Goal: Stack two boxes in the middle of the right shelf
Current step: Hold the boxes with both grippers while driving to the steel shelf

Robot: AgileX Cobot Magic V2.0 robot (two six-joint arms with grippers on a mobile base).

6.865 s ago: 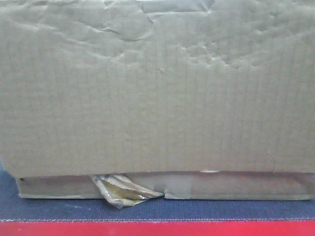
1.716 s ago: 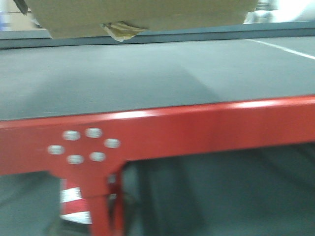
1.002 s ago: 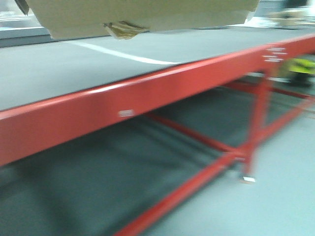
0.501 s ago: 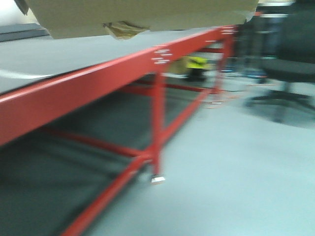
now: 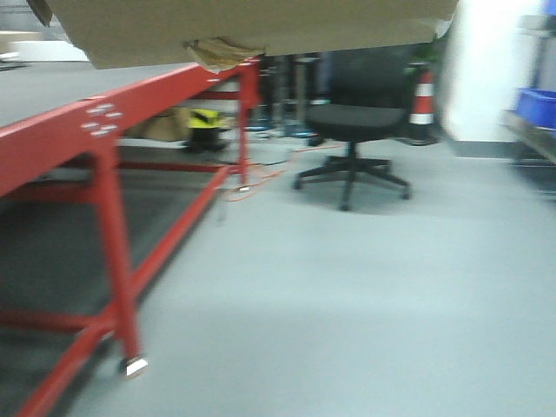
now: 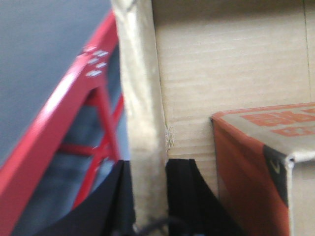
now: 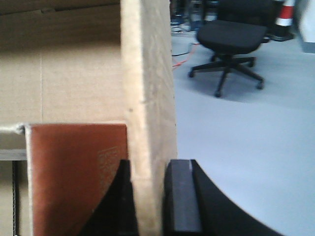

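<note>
cardboard box [image 5: 252, 22] rides high between both arms, left jaws pinching its left wall [image 6: 140, 123], right jaws its right wall [image 7: 147, 98], long axis crosswise, while blurred shelving [image 5: 526, 132] holding a blue bin [image 5: 537, 102] lies off right.

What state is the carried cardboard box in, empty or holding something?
Holding something: an orange-printed carton sits inside the cardboard box, whose walls the left gripper and right gripper pinch.

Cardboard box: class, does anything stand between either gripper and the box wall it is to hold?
Nothing visible does. The left gripper and the right gripper each clamp a side wall of the cardboard box directly.
</note>
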